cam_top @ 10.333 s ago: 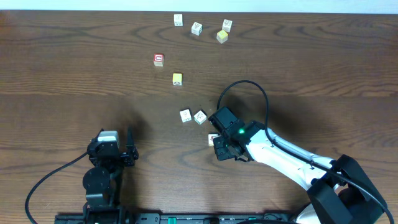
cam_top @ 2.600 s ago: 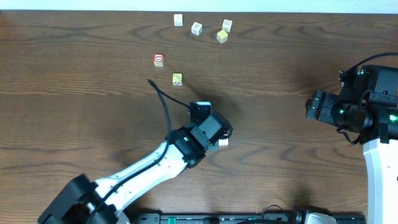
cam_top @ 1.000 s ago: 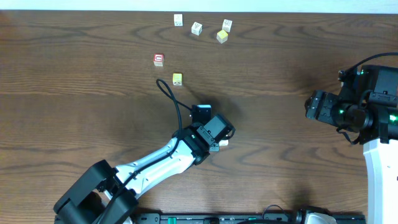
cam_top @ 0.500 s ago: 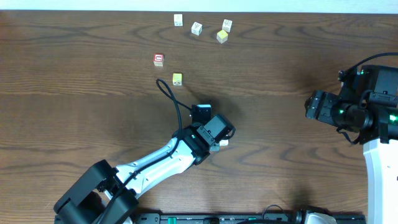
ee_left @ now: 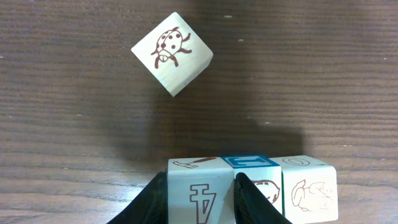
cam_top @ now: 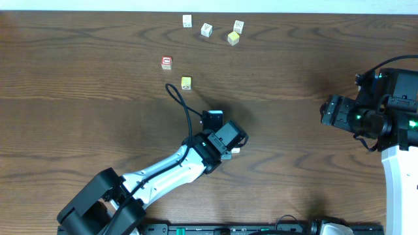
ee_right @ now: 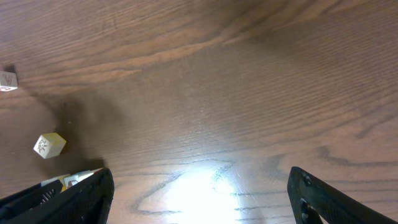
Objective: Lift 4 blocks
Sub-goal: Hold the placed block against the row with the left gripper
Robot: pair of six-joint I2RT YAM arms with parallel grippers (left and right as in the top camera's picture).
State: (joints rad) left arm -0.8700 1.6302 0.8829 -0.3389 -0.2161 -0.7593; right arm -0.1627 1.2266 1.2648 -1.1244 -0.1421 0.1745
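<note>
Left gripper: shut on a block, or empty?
Shut on a block: in the wrist view, the left gripper has its jaws pressed against both sides of it.

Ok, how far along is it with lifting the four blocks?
Done: three blocks sit side by side in a row. In hand: the left claw is shut on the row's end block; whether it is off the table I cannot tell. Left: the ladybug block lies apart, untouched, and the right claw hangs open off to the side, so no four-block lift shows yet.
</note>
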